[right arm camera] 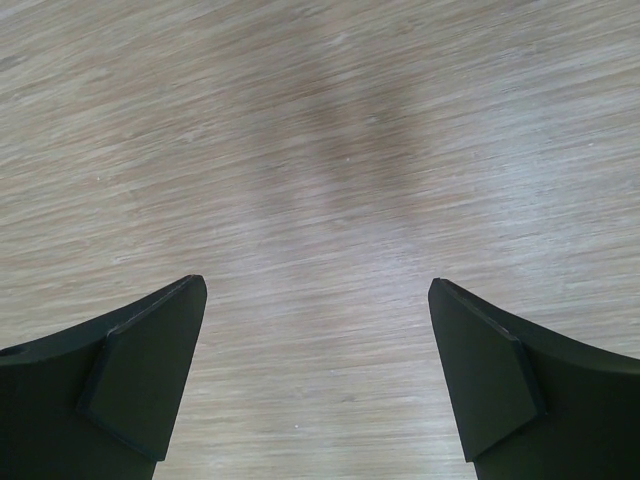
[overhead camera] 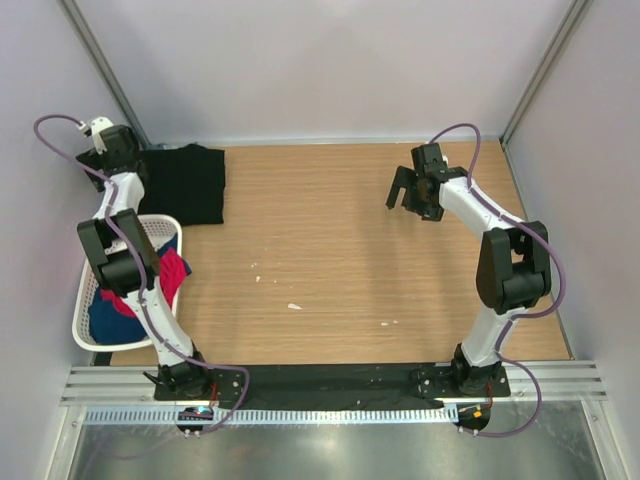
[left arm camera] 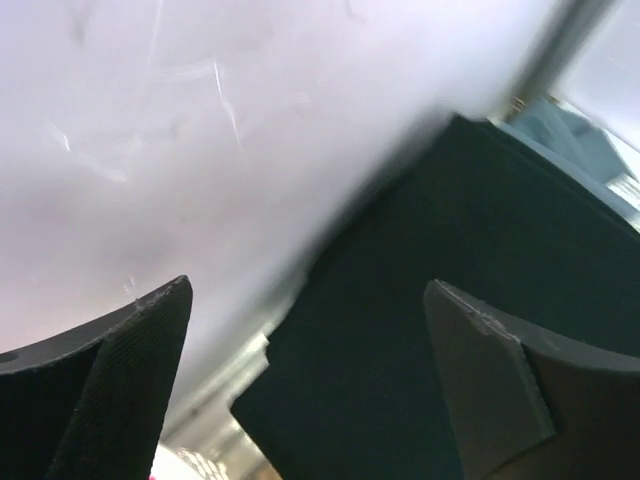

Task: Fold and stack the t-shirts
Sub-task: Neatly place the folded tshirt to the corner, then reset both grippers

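A folded black t-shirt (overhead camera: 188,183) lies at the far left of the wooden table (overhead camera: 350,260). It fills the middle and right of the left wrist view (left arm camera: 440,300). My left gripper (overhead camera: 97,152) is at the far left corner, just left of the shirt, open and empty, its tips hidden by the wrist in the top view; its fingers (left arm camera: 120,390) stand wide apart (left arm camera: 305,310). My right gripper (overhead camera: 403,196) is open and empty above bare table at the far right, and the right wrist view (right arm camera: 317,300) shows only wood between its fingers.
A white mesh basket (overhead camera: 84,305) with red-pink (overhead camera: 172,272) and blue (overhead camera: 112,322) garments stands at the left edge. White walls enclose the table. A few small white specks (overhead camera: 294,306) lie on the wood.
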`<state>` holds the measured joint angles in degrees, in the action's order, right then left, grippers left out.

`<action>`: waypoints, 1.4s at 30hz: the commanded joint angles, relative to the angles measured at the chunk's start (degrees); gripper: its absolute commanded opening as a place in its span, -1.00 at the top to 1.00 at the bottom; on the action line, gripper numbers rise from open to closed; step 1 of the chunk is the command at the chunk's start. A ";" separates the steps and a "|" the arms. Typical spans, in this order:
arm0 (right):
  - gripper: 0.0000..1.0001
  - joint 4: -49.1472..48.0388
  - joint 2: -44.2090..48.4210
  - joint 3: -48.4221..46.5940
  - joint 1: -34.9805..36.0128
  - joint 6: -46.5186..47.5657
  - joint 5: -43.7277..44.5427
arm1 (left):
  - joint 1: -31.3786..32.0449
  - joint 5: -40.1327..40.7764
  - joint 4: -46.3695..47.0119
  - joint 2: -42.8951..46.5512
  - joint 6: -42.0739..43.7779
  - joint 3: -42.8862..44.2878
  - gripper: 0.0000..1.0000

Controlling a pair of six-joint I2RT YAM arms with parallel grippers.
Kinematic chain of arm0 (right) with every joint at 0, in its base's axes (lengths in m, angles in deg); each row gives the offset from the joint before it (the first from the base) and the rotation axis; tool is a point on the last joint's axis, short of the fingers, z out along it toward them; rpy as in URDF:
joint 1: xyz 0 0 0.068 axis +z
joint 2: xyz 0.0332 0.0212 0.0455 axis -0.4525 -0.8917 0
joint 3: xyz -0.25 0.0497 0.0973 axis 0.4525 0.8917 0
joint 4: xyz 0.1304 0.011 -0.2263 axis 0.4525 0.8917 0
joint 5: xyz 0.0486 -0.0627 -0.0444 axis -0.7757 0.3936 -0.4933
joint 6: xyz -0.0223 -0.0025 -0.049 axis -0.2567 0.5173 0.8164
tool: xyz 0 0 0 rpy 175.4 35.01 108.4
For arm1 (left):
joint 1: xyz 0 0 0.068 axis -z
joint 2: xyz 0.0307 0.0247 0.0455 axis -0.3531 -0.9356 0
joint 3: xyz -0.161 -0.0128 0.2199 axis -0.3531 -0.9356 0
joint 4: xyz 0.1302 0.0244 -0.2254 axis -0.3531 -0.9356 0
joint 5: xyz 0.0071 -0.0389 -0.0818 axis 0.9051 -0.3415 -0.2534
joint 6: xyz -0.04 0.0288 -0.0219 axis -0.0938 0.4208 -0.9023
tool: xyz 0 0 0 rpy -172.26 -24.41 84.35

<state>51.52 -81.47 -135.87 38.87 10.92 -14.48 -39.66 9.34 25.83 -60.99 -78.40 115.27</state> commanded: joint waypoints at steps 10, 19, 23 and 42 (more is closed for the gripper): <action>-0.99 -5.12 17.03 -4.54 -0.10 4.35 -0.36 | 6.75 -34.07 -8.96 25.96 -17.71 -16.51 -1.00; -0.99 -7.86 33.38 -1.03 -0.10 3.12 4.20 | 28.37 -36.91 -27.84 36.95 -9.73 -17.58 -1.00; -0.99 -7.76 42.15 2.39 -0.10 5.67 7.98 | 29.71 -37.07 -31.64 42.66 -10.24 -19.32 -1.00; -0.99 -10.59 70.30 34.56 -0.19 -7.07 5.27 | 29.71 -20.92 -29.53 77.02 -22.55 -43.23 -1.00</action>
<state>42.08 -13.71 -102.52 38.87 7.25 -10.74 -9.71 -16.95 -4.47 12.51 -97.89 73.82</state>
